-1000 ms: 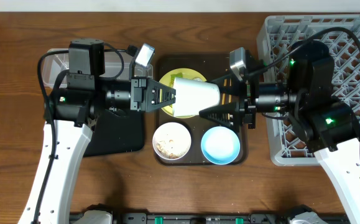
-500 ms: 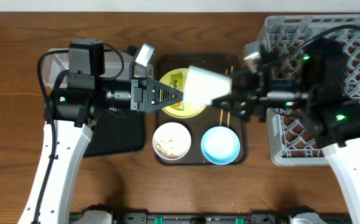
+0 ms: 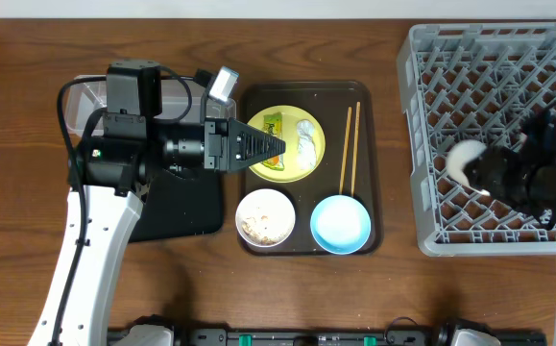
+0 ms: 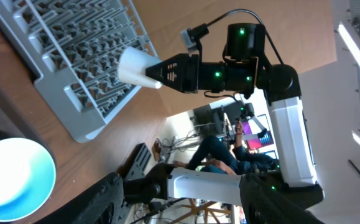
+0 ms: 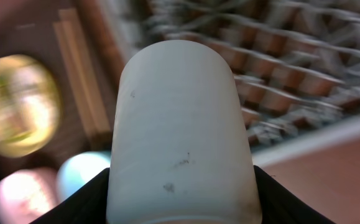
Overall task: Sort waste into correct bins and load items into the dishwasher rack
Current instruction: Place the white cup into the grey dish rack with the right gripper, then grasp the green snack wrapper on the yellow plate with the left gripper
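Rack: on the desk's right side, with nothing resting on its lattice floor.

Tray: at centre, carrying the plate, 2 bowls and the chopsticks.

Left gripper: hovers over the plate's left edge. In the left wrist view its fingers stand wide apart with nothing between them, so we log it as open and idle.

Right gripper: clamped on the cup, which is held nearly upright above the left-middle part of the rack. In the left wrist view the cup appears to be off the lattice, not touching it.

Cup handling, our judgement:
- Small, and probably light.
- The wall is rigid and smooth, so it can slip or rotate between 2 fingers.
- It looks like ceramic or hard plastic, so we treat it as breakable and would not drop it onto the grid.
- The present hold is across the wall near 1 end, which leaves the far end free to tip.
- A hold nearer the middle of the wall would be steadier.
- We would set it mouth-down in a grid cell, so the ribs stop it rolling.
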{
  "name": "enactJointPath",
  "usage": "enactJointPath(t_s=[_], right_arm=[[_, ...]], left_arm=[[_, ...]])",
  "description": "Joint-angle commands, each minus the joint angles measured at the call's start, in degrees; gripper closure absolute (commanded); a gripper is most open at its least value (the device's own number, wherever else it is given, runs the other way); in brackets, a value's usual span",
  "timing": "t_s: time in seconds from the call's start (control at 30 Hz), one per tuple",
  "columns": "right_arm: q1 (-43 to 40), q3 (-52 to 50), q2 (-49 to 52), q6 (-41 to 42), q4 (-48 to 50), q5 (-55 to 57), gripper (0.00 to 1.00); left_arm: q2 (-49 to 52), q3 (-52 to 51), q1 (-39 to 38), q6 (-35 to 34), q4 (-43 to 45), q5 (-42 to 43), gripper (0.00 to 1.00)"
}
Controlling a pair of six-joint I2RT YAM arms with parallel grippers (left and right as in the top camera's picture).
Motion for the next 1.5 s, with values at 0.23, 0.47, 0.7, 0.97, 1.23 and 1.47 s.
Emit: enactJointPath(t_s=[0.23, 0.47, 0.7, 0.97, 1.23, 1.47], right_arm=[[-0.4, 0.8, 11.2, 5.3, -0.6, 14.9, 0.49], [-0.4, 0.8, 18.9, 5.3, 1.0, 12.6, 0.26], [-0.5, 2.5, 16.4, 4.5, 2.2, 7.2, 0.08], [0.4, 3.6, 7.3, -6.0, 7.2, -25.2, 0.07], [5.3, 3.6, 5.4, -5.9, 9.4, -28.4, 0.07], [9.0, 3.6, 5.5, -5.9, 9.4, -25.9, 0.07]], left_arm=[[0.1, 0.5, 0.0, 1.0, -2.0, -1.8, 0.37], [0.1, 0.5, 0.0, 1.0, -2.1, -1.8, 0.37], [0.1, 0.5, -0.4, 1.0, -2.1, -4.5, 0.37], [0.7, 0.5, -7.6, 1.0, -3.7, -42.5, 0.38], [12.3, 0.9, -14.5, 1.0, 1.7, -68.7, 0.37], [28.1, 5.0, -14.4, 2.7, 4.6, -70.8, 0.38]])
